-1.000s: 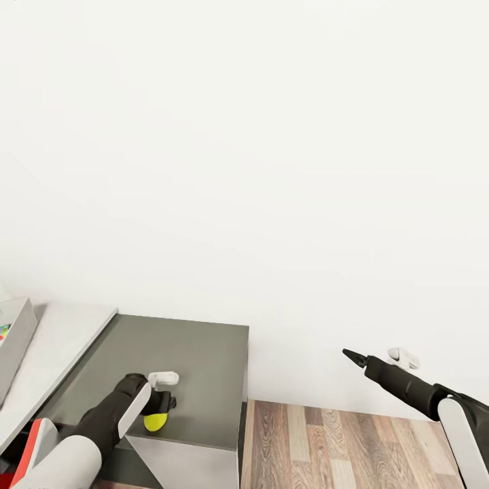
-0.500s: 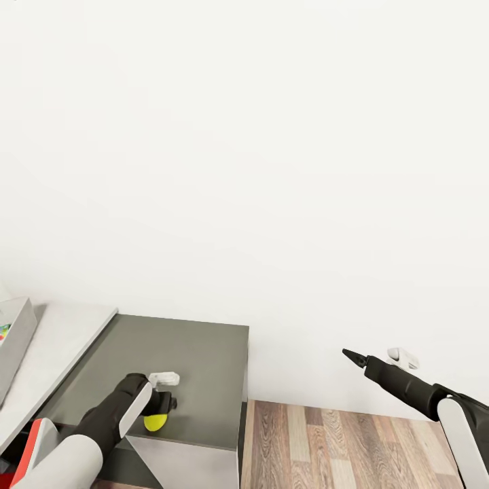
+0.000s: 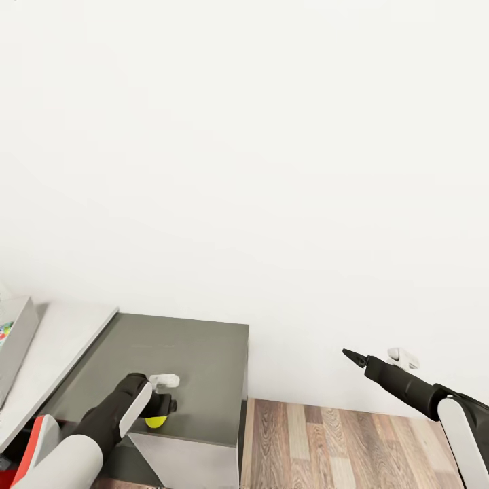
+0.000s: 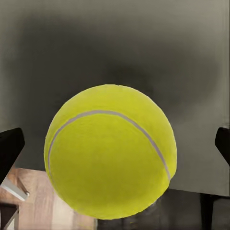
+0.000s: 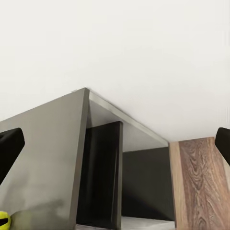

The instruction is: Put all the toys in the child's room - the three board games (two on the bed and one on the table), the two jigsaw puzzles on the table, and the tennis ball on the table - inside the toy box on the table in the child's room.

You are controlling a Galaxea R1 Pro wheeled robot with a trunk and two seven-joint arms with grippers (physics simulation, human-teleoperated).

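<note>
Left wrist view: my left gripper (image 4: 115, 143) hangs spread wide around the tennis ball (image 4: 110, 151), fingers apart from it, on the dark end unit (image 3: 176, 353). It looks ungrasped; the toy box (image 3: 13, 339) waits far left.

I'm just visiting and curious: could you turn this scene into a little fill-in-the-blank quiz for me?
1. The left tool is lowered over a yellow-green tennis ____.
2. That toy lies on the dark ____ end unit of the table.
3. The right tool hangs above a floor made of ____ planks.
4. In the left wrist view the tool's fingertips are set ____ of the toy, not touching it.

Missing words: ball; grey; wood; apart
</note>
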